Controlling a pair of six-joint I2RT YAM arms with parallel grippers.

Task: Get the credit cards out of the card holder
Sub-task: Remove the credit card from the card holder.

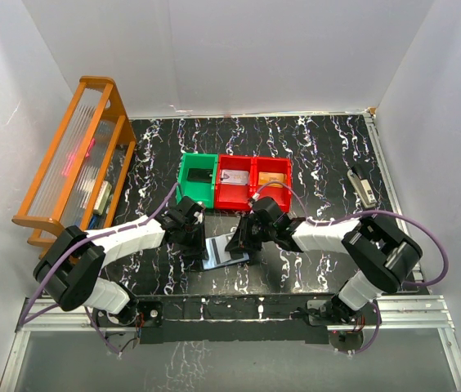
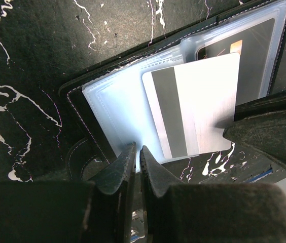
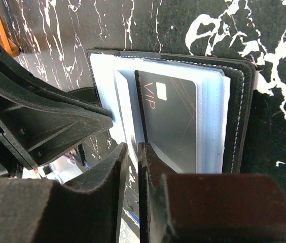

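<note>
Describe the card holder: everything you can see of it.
The card holder lies opened flat like a book on the black marbled table, between the two grippers. Its outside looks like dark leather with pale stitching along the rim. Inside are clear, light-blue plastic sleeves. One sleeve holds a black card marked VIP, and a silver card with a magnetic stripe lies skewed, partly out. The left gripper pinches a sleeve's near edge, and the right gripper appears to pinch the silver card.
</note>
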